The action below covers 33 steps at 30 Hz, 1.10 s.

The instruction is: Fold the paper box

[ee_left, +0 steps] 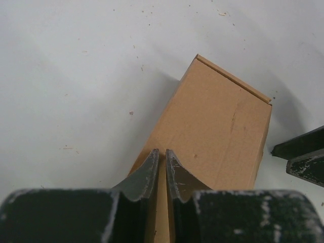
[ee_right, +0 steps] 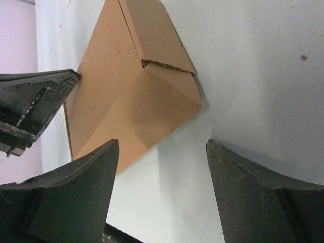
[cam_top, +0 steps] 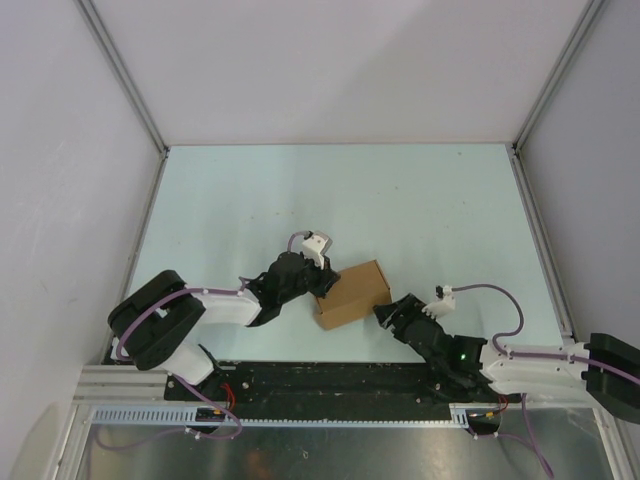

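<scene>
**Flanking a folded box on the table**

Sitting in the lower middle of the top view, the paper box (cam_top: pixel 352 294) rests on the pale table (cam_top: pixel 400 200), turned at a slant. It is already a closed block; the right wrist view shows a flap seam along its upper end.

The left gripper (cam_top: pixel 325 283) meets the box at its left end. In the left wrist view its fingers (ee_left: pixel 147 174) are drawn almost together, leaving only a thin slit with tan cardboard showing through it. Whether they nip any cardboard cannot be told.

The right gripper (cam_top: pixel 385 313) lies at the lower right corner of the box. In its own view the jaws stand wide apart, holding nothing, and the nearest box corner lies just ahead of the gap, closer to the finger in the lower right of the frame.
</scene>
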{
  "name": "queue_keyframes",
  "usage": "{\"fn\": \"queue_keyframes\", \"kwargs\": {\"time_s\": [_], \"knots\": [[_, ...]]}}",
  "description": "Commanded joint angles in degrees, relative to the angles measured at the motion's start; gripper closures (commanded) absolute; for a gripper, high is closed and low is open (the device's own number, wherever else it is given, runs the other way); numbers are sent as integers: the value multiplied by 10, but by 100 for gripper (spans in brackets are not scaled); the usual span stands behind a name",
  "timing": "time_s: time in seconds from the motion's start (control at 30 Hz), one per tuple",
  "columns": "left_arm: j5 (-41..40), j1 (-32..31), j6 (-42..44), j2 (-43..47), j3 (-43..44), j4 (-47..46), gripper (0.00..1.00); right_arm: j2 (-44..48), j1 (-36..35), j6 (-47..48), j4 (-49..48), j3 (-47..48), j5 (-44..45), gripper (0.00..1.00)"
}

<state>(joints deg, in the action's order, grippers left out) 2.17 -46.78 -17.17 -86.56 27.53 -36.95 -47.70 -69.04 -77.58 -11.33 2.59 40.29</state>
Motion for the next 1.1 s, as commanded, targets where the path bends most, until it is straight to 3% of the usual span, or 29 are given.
{"fn": "queue_keyframes", "kwargs": {"time_s": [0.0,0.4,1.07], "knots": [[-1,3,-3,2,-6,16,85,-33,18,-6,-75,-46,8,24],[5,3,-4,-12,3,16,85,-43,76,8,-133,-72,-36,22],[13,3,-1,-15,10,16,86,-191,109,34,-303,-74,-79,21]]}}
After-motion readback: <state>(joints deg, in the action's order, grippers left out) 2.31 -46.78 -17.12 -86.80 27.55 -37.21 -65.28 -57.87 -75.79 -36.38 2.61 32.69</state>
